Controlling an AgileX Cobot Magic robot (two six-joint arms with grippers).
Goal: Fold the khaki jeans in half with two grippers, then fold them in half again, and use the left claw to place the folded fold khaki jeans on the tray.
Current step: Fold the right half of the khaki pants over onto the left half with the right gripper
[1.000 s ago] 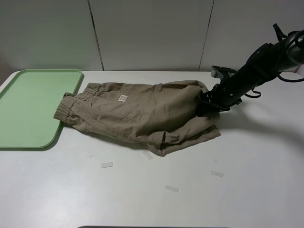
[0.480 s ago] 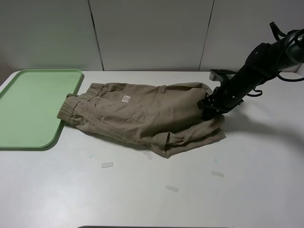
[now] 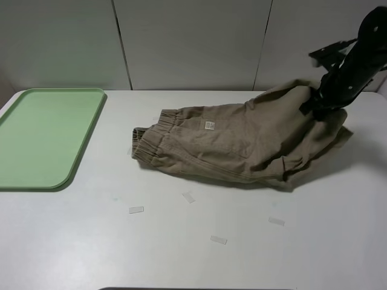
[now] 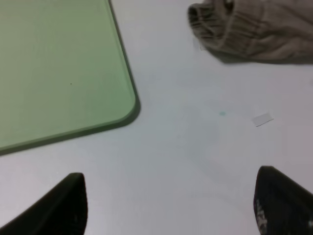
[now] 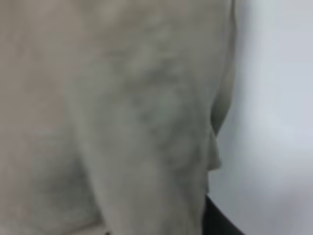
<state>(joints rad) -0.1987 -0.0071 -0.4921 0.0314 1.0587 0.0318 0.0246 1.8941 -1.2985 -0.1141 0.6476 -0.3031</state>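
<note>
The khaki jeans [image 3: 242, 142] lie crumpled on the white table right of centre, waistband towards the left and white label up. My right gripper [image 3: 315, 104] is shut on their leg end and holds it lifted at the far right. In the right wrist view the cloth [image 5: 122, 122] fills the left and middle of the picture. The pale green tray [image 3: 42, 136] lies at the far left, with a gap between it and the jeans. My left gripper [image 4: 168, 205] is open and empty over bare table near the tray's corner [image 4: 58, 63]; the waistband [image 4: 254, 29] shows beyond it.
Several small clear tape strips lie on the table in front of the jeans, such as one [image 3: 136, 210] at the left, one [image 3: 218, 240] in the middle and one [image 3: 276, 221] at the right. A grey panelled wall stands behind the table.
My right gripper has risen and moved right and back with the leg end. It has dragged the jeans to the right, off the tray's edge.
</note>
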